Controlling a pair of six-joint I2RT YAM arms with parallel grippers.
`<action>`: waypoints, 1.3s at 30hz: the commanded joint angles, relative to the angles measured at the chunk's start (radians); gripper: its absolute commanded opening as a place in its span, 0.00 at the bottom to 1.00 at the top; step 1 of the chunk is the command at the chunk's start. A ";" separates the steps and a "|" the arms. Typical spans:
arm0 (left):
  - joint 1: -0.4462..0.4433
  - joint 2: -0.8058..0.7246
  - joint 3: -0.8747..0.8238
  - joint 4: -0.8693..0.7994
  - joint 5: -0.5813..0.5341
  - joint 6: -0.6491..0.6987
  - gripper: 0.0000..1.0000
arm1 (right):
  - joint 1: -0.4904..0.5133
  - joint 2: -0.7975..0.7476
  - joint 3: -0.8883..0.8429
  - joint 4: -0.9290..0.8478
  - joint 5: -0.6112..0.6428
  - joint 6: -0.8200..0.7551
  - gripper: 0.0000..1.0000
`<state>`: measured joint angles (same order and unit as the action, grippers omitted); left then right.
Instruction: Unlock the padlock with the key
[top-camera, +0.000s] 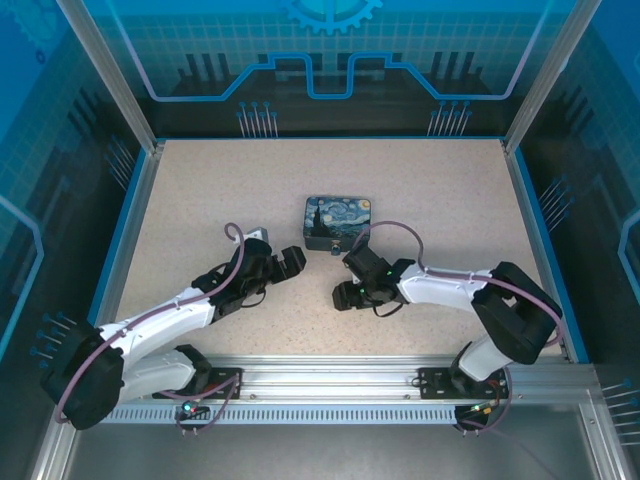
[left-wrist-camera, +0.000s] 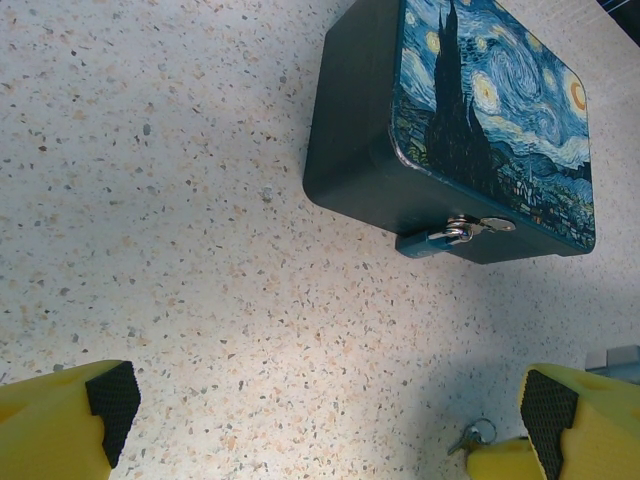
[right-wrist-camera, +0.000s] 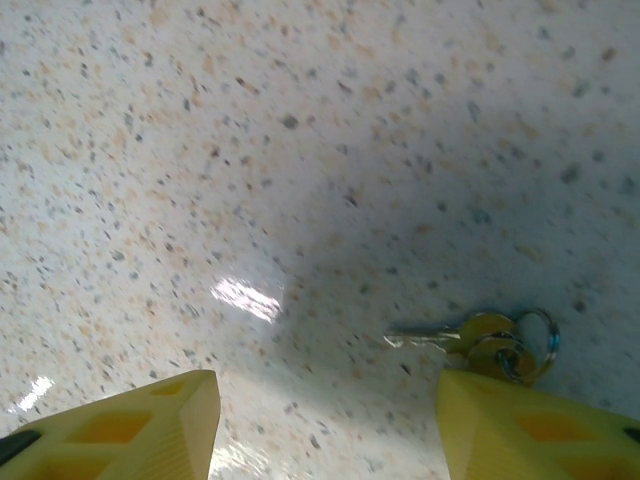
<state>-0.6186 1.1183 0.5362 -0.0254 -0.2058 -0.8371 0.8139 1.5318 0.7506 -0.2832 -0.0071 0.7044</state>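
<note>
Right gripper (right-wrist-camera: 330, 405) is hovering half-open and empty, the key (right-wrist-camera: 465, 335) lying flat on the desk (right-wrist-camera: 250, 150) off to one side of its jaws; closing off-centre risks skidding it away. Padlock (left-wrist-camera: 432, 240) is hanging on the tin (left-wrist-camera: 360, 130).

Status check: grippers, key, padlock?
Left gripper open, empty. Right gripper open above key, flat on table. Padlock on tin front. Nothing blocking.
</note>
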 joint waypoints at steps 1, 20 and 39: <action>-0.009 -0.002 -0.004 -0.007 -0.014 0.001 0.99 | 0.015 -0.054 -0.013 -0.069 0.024 0.009 0.60; -0.009 -0.002 -0.002 -0.010 -0.008 -0.005 0.99 | -0.025 0.028 0.114 -0.249 0.169 -0.315 0.55; -0.008 0.001 0.002 -0.010 -0.009 -0.002 0.99 | -0.025 0.182 0.178 -0.231 0.173 -0.364 0.44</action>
<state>-0.6186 1.1198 0.5362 -0.0254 -0.2054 -0.8394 0.7975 1.6871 0.9379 -0.5282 0.1650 0.3534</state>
